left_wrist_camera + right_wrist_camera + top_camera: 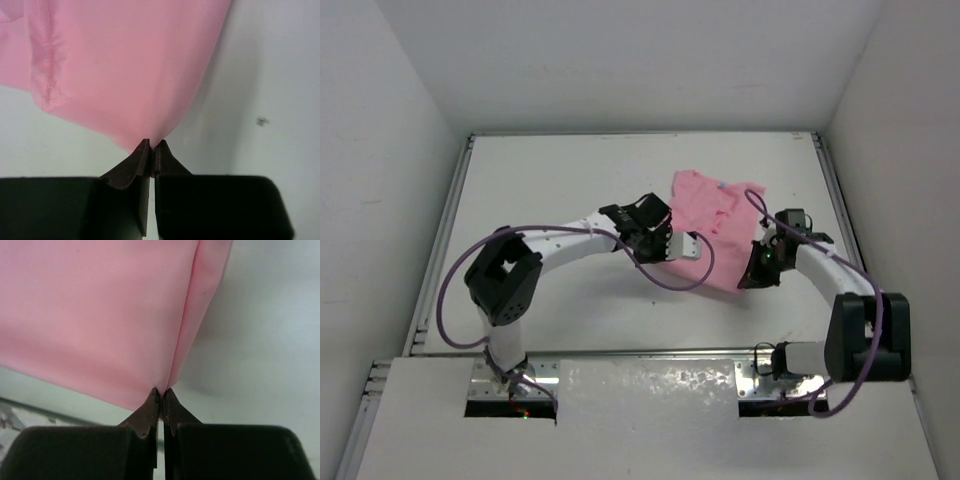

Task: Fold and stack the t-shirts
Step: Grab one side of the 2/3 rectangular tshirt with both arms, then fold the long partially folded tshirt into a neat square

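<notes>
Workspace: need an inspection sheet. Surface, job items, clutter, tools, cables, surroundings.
Surface: white table, one small dark mark seen.
Job's things: one pink t-shirt, bunched and unfolded, right of centre.
Clutter: nothing seen.
Grippers: left tool shut on the t-shirt's edge; right tool shut on a fold of it.
Cables: purple cables loop along both arms; one loop hangs beside the t-shirt.
Surroundings: white walls on three sides; metal rails along the table edges.
</notes>
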You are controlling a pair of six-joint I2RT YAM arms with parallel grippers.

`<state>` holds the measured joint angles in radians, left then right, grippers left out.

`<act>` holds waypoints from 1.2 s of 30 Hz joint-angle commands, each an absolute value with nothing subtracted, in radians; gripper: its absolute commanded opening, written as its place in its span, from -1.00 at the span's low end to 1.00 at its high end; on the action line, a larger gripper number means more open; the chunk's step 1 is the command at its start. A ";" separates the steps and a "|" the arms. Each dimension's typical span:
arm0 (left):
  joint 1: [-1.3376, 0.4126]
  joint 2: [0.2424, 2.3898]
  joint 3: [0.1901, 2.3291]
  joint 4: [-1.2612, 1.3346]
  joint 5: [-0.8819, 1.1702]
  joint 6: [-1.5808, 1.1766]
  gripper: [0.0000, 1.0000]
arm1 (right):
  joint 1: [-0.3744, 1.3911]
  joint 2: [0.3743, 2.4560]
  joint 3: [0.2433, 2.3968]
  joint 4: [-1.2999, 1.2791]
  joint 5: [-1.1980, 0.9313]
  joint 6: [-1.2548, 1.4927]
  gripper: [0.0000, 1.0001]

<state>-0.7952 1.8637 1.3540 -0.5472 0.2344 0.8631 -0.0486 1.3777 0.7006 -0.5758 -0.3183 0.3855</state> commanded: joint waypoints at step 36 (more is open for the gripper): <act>-0.500 1.784 1.565 -0.987 0.655 0.614 -1.00 | 0.049 1.603 1.279 -1.059 -0.529 0.376 -1.00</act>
<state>-0.5289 1.7714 1.5162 -1.0588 0.6308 0.6678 0.0776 1.5837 1.2282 -1.1080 -0.5255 0.3920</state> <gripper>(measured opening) 0.026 0.002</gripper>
